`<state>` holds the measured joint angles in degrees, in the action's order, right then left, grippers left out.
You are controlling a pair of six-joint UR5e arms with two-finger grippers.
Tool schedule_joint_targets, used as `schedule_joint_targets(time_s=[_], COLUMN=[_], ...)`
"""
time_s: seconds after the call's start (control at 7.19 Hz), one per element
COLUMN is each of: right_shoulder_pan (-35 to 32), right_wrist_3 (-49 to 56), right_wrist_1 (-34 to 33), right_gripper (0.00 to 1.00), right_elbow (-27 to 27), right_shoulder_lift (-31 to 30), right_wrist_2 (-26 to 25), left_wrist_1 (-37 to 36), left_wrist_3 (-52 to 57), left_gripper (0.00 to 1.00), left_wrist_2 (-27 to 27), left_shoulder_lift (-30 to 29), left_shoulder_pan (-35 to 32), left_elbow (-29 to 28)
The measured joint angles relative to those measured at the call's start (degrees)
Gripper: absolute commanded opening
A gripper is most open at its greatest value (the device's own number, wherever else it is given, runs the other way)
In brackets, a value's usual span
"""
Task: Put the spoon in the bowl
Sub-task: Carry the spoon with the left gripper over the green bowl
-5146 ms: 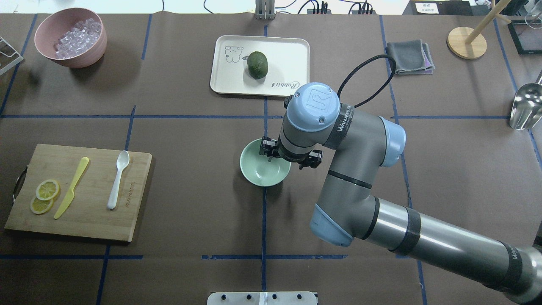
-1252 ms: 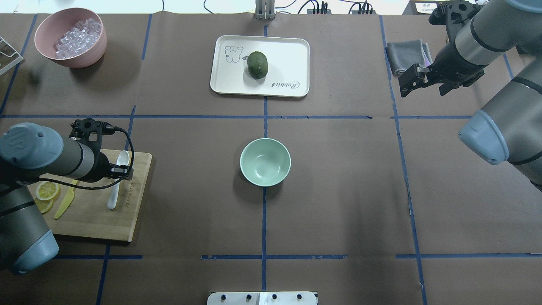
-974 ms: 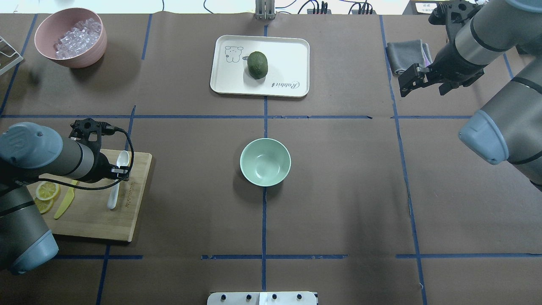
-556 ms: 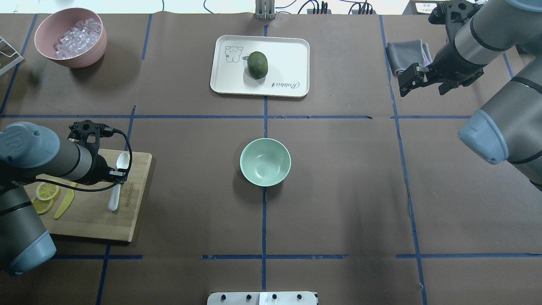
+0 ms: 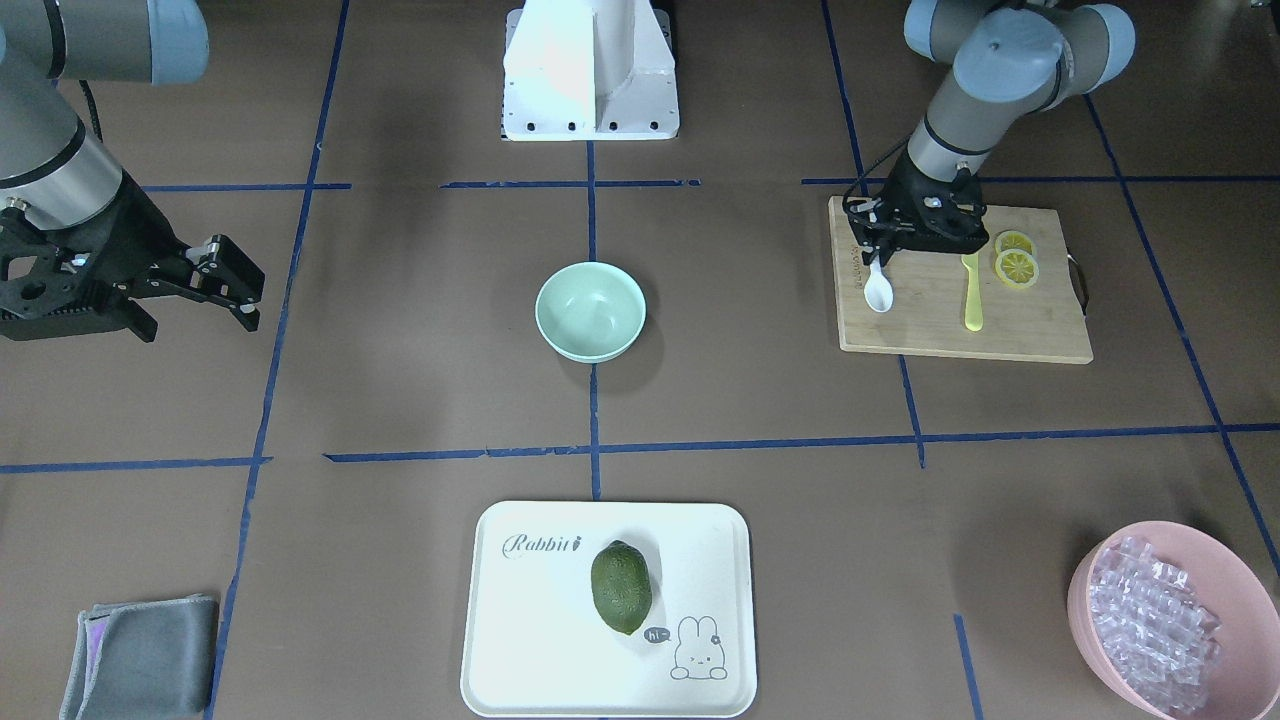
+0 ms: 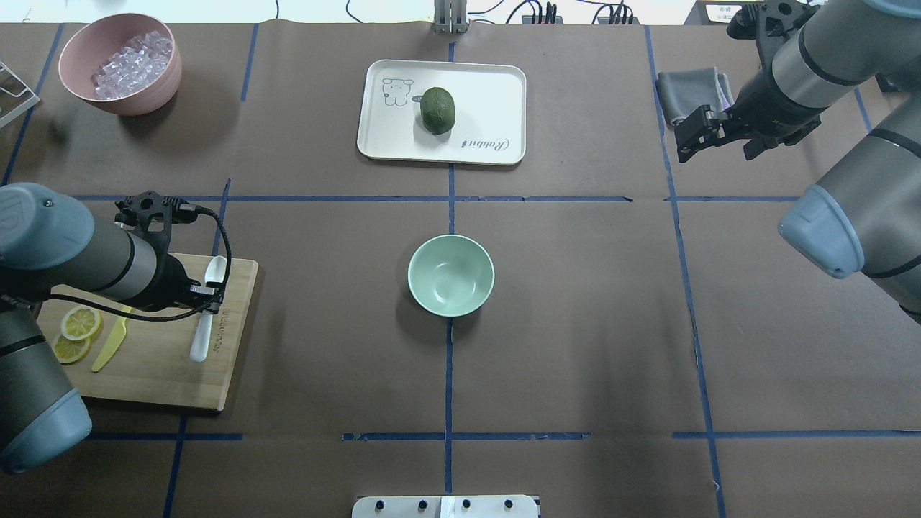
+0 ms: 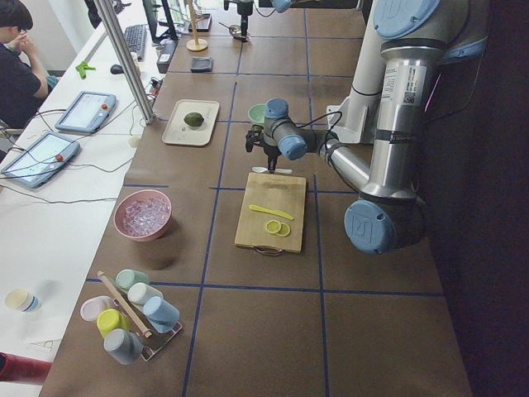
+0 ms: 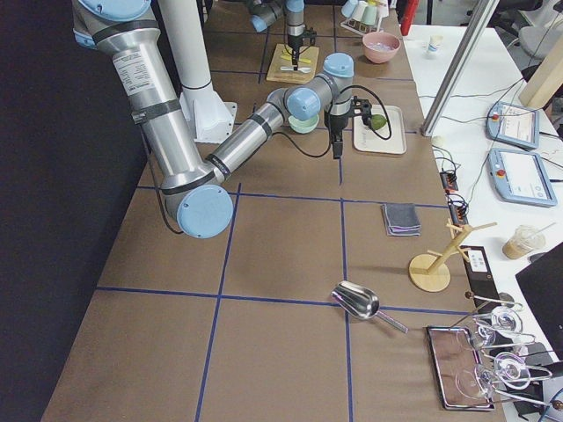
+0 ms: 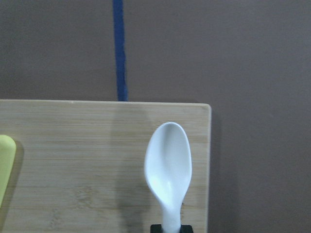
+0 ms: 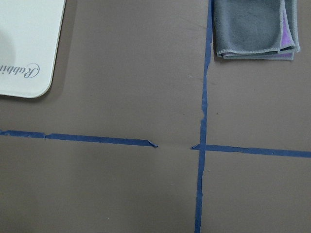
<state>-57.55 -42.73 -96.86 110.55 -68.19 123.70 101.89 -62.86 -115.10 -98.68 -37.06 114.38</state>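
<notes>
Looking down from the left wrist, we lose the spoon's (image 9: 168, 162) handle at the bottom edge of the view. Only the tips of two black fingers (image 9: 155, 228) show there, one on each side of its neck. From overhead, the left wrist and its cable cover the upper part of the handle and the top of the yellow knife (image 6: 108, 349). The spoon is held above the cutting board (image 6: 151, 367). The right wrist view takes in only the table (image 6: 575, 324), a corner of the tray (image 10: 24, 48) and the grey cloth (image 10: 252, 26); its own fingers fall outside that frame.

The left claw (image 6: 209, 301) is drawn narrow, pinching the spoon's handle just behind the scoop. The right claw (image 6: 691, 135) is spread wide with nothing between its fingers, and it hangs over the far right of the table just beside the grey cloth.

The spoon runs along the right edge of the cutting board, on the left side of the table. Its scoop points away from the robot beyond the fingertips, and its tail end reaches back toward the robot. The bowl (image 6: 450, 277) stands at the table's middle, well apart to the right of the left claw and the spoon.
</notes>
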Motion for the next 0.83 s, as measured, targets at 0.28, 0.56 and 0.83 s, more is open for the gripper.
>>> schedule_joint_targets(time_s=[0.28,0.56,0.83], right_shoulder_pan=[-0.9,-3.5,-7.9], right_wrist_3=[0.3,3.6,11.1], right_wrist_1=[0.1,0.5,0.5], right_gripper=[1.0,1.0,1.0], right_elbow=[0.1,-0.1,-0.6], right_shoulder_lift=[-0.6,-2.8,-6.0], right_wrist_2=[1.0,2.7,4.6], left_wrist_1=[-8.4,-9.1,-3.5], left_wrist_3=[-11.8,-23.9,-29.4], left_gripper=[0.0,0.0,0.0], left_wrist_2=[-2.0,-2.1,-1.4], left_shoulder_lift=[-14.0,-26.5,-32.4], left_shoulder_pan=[1.3,5.1,7.8], left_elbow=[-1.3,-8.6,-16.8])
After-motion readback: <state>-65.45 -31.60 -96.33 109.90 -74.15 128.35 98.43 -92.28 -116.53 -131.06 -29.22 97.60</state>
